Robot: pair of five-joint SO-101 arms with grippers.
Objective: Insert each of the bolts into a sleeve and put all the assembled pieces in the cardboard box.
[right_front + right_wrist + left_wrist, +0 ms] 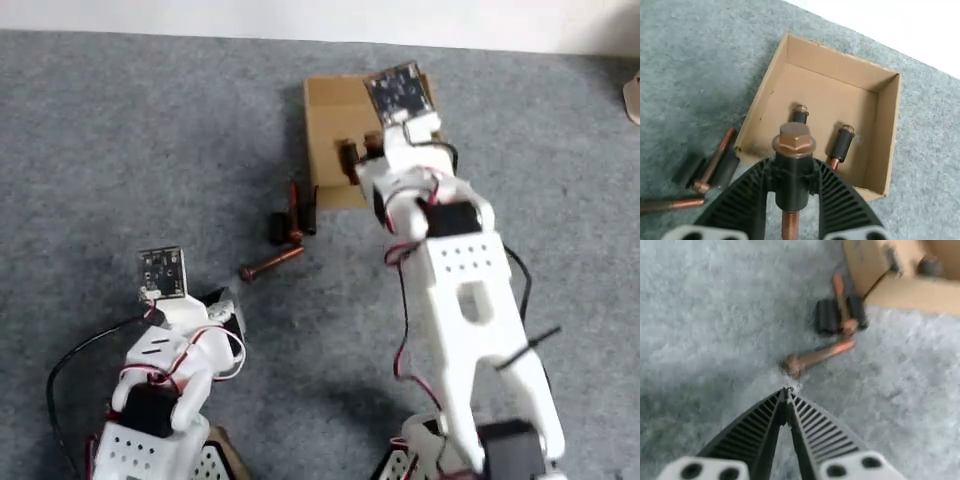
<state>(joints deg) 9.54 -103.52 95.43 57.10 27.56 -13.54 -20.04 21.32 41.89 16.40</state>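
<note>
Right end effector pinches sleeved bolt, axis along fingers, head outward; left end effector pressed together.

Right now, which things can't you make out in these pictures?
High view: the right arm covers the right part of the cardboard box, partly hiding its contents.
Right wrist view: the held bolt runs off the picture's edge, and so does the loose bolt on the carpet.
Left wrist view: blur hides whether the third bolt by the black sleeves is inserted.

Two sleeved bolts lie in the box; a third sleeved bolt hangs above it. Outside at seven o'clock, a bolt lies between two sleeves, another bolt beyond.
</note>
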